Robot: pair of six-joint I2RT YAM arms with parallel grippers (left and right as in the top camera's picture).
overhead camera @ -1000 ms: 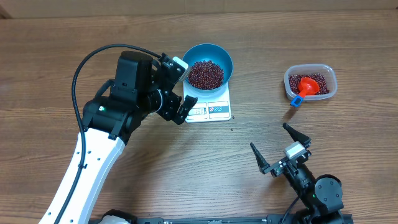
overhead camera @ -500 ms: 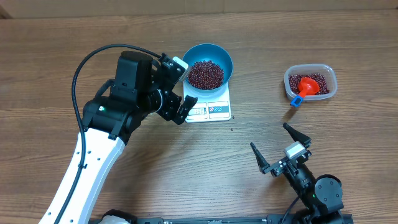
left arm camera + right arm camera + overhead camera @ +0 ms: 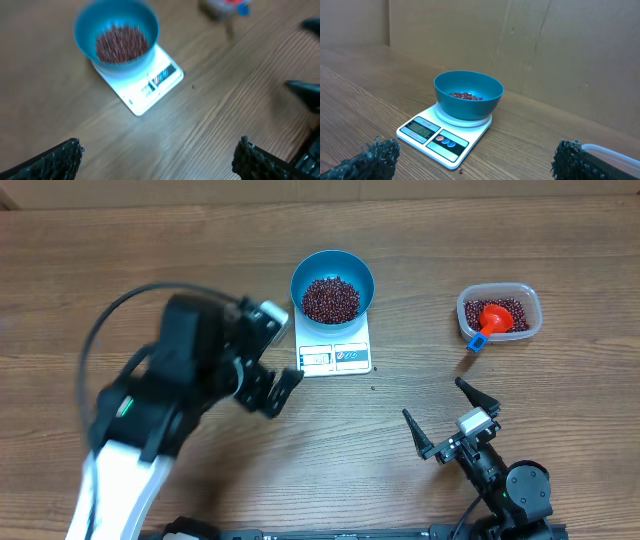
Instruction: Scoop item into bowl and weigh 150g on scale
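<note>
1. Round bright blue bowl [image 3: 361, 273]: stands upright on the far half of the scale and covers most of its platform.
2. Small glossy maroon beans [image 3: 330, 300]: a loose heap on the bowl's floor, well below the rim. More of them [image 3: 521, 321] lie in the tub.
3. Flat white rectangular kitchen scale [image 3: 336, 357]: on the brown wood-grain table [image 3: 100, 260], near its middle. The display window and button panel face the near edge, and the reading is too small to make out.
4. Clear rounded-rectangular plastic tub [image 3: 531, 292]: on the right, well apart from the scale.
5. Red plastic scoop with a blue handle tip [image 3: 492, 317]: lies in the tub on the beans, with the handle over the near rim.
6. Tiny dark speck [image 3: 374, 389]: on the table just in front of the scale, possibly a stray bean.
7. Left gripper [image 3: 285, 348]: just left of the scale and touching nothing. The overhead view is blurred, but the fingers are spread wide and empty.
8. Right gripper [image 3: 432, 400]: near the table's front right, apart from every item. Its black fingers [image 3: 376, 158] are splayed wide and hold nothing.
</note>
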